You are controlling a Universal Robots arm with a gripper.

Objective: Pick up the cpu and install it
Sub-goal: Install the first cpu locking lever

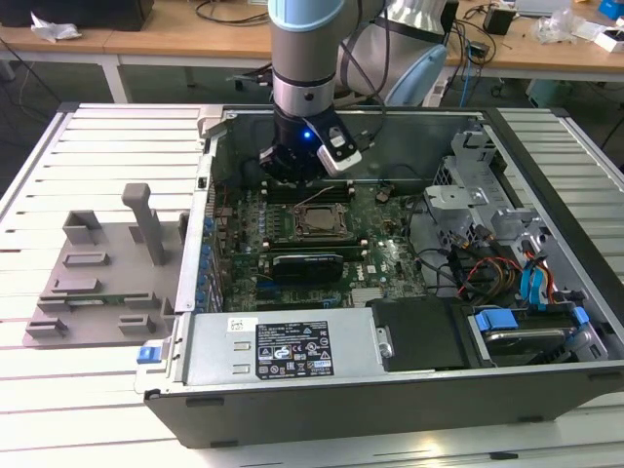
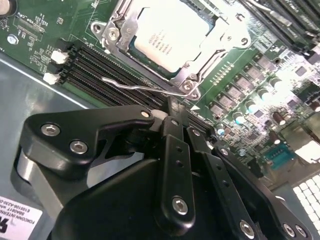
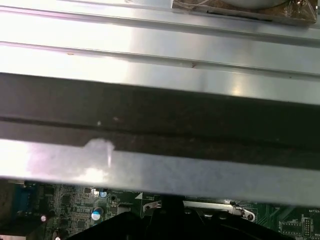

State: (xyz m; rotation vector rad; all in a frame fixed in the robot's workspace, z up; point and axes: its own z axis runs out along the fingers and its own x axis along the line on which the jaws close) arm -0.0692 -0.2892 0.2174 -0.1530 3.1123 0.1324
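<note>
Inside the socket (image 2: 170, 42), the cpu (image 2: 167, 37) apparently sits already; at eleven o'clock, the gripper (image 2: 172, 117) hovers, jaws pinched together, empty.

The cpu (image 2: 167, 37) top looks like pale brushed metal; the hand (image 2: 170, 117) matt black, perhaps plastic.

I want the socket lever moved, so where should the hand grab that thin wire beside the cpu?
Grab the wire lever at its kinked free end, far from the socket frame corner it seems hinged to. Come from above, pinching across it: it lies low over the memory slots.
</note>
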